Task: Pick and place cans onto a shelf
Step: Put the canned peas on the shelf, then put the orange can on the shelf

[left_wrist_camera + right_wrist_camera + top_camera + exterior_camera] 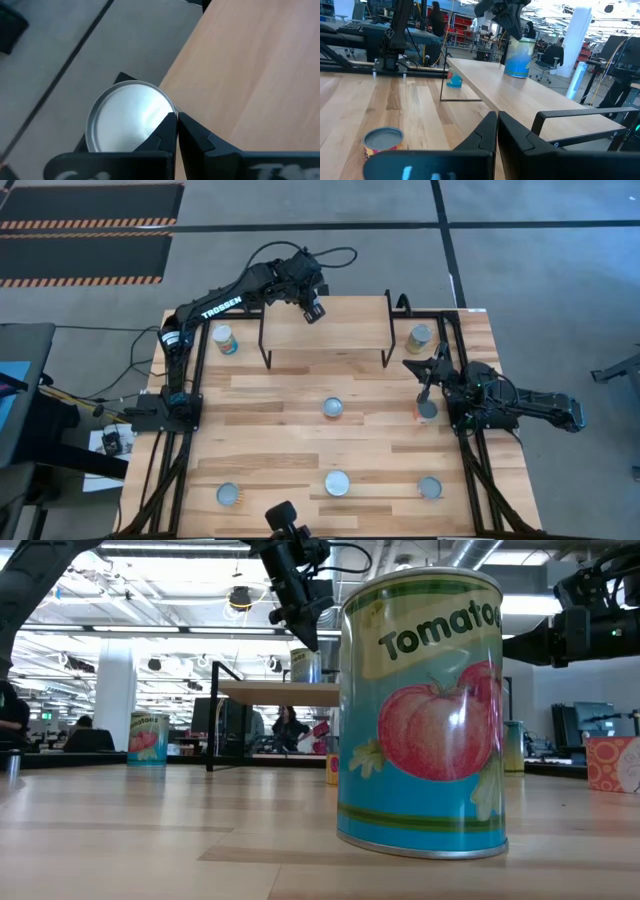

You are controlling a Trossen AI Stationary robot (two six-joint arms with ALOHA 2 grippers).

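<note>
On shelf [340, 330], left hand [313, 311] pressed together beside a can [520, 57]; right hand [428, 375] also closed, above counter [280, 445] can [427, 410].

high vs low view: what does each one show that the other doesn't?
Only high: the full layout of the tabletop, with seven cans standing on it, among them the centre can and a front row of three. It also shows the right gripper just above the orange-red can.
Only low: the side of the nearest can, with a tomato picture and lettering, and people in the room behind.
Both: the shelf and the left gripper over it.
</note>
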